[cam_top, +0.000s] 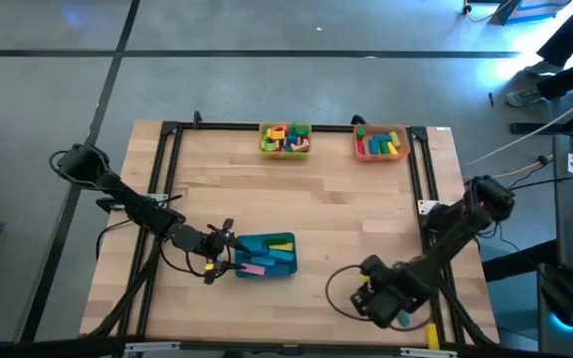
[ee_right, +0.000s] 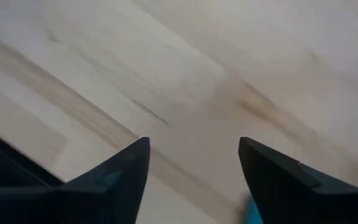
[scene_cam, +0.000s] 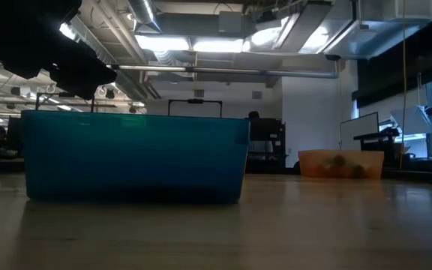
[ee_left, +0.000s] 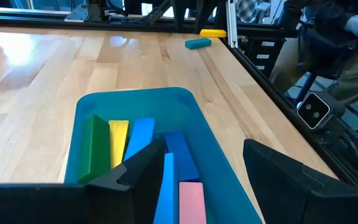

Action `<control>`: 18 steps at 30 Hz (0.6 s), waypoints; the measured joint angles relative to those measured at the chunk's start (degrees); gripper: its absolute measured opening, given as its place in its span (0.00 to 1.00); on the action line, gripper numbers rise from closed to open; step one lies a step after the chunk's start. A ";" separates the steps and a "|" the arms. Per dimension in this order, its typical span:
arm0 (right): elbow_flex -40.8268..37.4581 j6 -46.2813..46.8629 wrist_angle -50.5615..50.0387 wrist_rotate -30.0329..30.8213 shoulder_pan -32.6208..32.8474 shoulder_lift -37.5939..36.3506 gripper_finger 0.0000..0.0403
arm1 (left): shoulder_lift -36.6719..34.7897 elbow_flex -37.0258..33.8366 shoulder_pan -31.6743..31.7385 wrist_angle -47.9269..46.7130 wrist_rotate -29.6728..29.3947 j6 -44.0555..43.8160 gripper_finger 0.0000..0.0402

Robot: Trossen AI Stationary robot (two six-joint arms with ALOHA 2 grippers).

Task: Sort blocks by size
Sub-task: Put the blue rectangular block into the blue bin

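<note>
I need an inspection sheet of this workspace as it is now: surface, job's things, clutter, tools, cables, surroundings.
Surface: wooden table in a black frame.
Job's things: long blocks lie in the teal tray; mixed blocks fill the yellow tray and orange tray at the far edge; a teal block and a yellow block lie loose.
Clutter: nothing seen.
Tools: left tool open over the teal tray; right tool open over bare wood, holding nothing.
Cables: cables run beside the right arm.
Surroundings: a seated person beyond the table's edge.

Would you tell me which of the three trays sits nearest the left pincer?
The teal tray, alone near the table's middle beside the left pincer; the yellow tray and orange tray stand at the far edge.
</note>
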 joint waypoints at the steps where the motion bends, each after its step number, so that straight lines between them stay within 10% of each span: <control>1: 0.00 2.80 -0.96 -0.95 0.77 0.09 0.64 | 0.00 0.00 -0.01 -0.03 0.00 0.00 0.50; 8: -0.02 16.58 -3.31 -7.27 6.21 0.61 0.81 | 0.02 0.00 0.01 -0.01 0.00 -0.02 0.50; 18: -0.02 21.96 -3.06 -11.67 8.74 4.68 0.78 | 0.00 0.00 -0.01 -0.10 0.00 -0.15 0.50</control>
